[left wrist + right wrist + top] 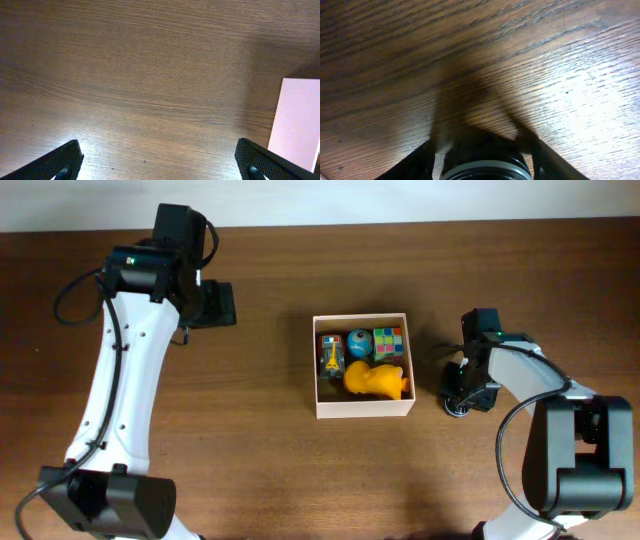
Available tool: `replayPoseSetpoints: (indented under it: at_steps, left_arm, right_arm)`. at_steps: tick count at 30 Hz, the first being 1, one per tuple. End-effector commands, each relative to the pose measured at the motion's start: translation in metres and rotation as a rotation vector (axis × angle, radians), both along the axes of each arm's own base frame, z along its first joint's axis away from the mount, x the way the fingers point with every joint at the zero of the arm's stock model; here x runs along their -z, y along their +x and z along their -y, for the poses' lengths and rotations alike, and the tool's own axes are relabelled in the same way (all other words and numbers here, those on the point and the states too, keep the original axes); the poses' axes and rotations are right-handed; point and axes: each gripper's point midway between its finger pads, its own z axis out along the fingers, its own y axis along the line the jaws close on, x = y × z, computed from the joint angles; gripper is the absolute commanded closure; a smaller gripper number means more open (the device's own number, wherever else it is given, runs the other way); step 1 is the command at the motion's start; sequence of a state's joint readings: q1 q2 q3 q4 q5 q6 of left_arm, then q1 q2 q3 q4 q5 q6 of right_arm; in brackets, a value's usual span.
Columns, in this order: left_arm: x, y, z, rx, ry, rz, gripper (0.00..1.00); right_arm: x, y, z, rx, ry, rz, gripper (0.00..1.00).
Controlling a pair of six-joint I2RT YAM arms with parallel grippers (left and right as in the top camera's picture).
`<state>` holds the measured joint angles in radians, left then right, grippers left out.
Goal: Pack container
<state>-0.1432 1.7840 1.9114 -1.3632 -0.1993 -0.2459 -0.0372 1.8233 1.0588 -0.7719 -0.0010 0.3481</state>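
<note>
The container (362, 409), a square white-walled box with a tan inside, stands at the table's middle. It holds a yellow duck (375, 380), a colour cube (388, 342), a blue ball (359, 342) and a small colourful toy (331, 356). Its white wall shows in the left wrist view (297, 125). My left gripper (222, 305) is open and empty over bare wood (157, 147), left of the box. My right gripper (458, 394) is right of the box, low over the table. Its fingers (482, 145) straddle a black round object with a grey ring (485, 162), with narrow gaps on both sides.
The black round object also shows in the overhead view (459, 409), just beyond the box's right wall. The brown wooden table (250, 460) ends at a pale edge along the top (400, 200).
</note>
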Motion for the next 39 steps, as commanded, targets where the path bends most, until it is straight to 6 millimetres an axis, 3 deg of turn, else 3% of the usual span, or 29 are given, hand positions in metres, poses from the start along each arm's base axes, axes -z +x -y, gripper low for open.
replayPoseSetpoints:
  at_steps: [1, 6, 14, 18, 21, 25, 28, 31, 37, 39]
  left_arm:
    - [-0.014, -0.001, -0.002, 0.01, 0.007, 0.037, 0.01]
    - [-0.014, -0.001, -0.002, 0.01, 0.007, 0.038, 0.01]
    - [-0.014, -0.001, -0.002, 0.01, 0.007, 0.038, 0.01]
    - [-0.014, -0.001, -0.002, 0.01, 0.007, 0.038, 0.01]
    - [-0.014, -0.001, -0.002, 0.01, 0.007, 0.037, 0.01]
    - [-0.014, -0.001, -0.002, 0.01, 0.007, 0.037, 0.01]
    - [-0.014, -0.001, -0.002, 0.01, 0.007, 0.037, 0.01]
    - [-0.014, -0.001, -0.002, 0.01, 0.007, 0.038, 0.01]
    - [-0.014, -0.001, -0.002, 0.01, 0.007, 0.038, 0.01]
    - [-0.014, -0.001, -0.002, 0.01, 0.007, 0.038, 0.01]
  right_arm:
    - [0.007, -0.005, -0.003, 0.012, 0.022, -0.013, 0.46]
    - [-0.024, 0.009, -0.002, 0.01, 0.02, 0.061, 0.47]
    - [-0.125, 0.028, -0.009, -0.015, 0.044, 0.295, 0.5]
    - [-0.145, 0.021, -0.007, -0.015, 0.024, 0.337, 0.38]
    - [-0.133, 0.014, -0.002, -0.006, -0.002, 0.295, 0.27]
    - [-0.093, 0.004, -0.002, -0.002, 0.002, 0.213, 0.22]
    - [-0.059, -0.002, -0.004, 0.001, 0.014, 0.146, 0.22]
    - [-0.038, -0.005, -0.005, 0.002, 0.02, 0.093, 0.23]
    - [-0.015, -0.01, -0.007, 0.005, 0.032, 0.021, 0.24]
    - [-0.011, -0.011, -0.007, 0.005, 0.032, 0.011, 0.29]
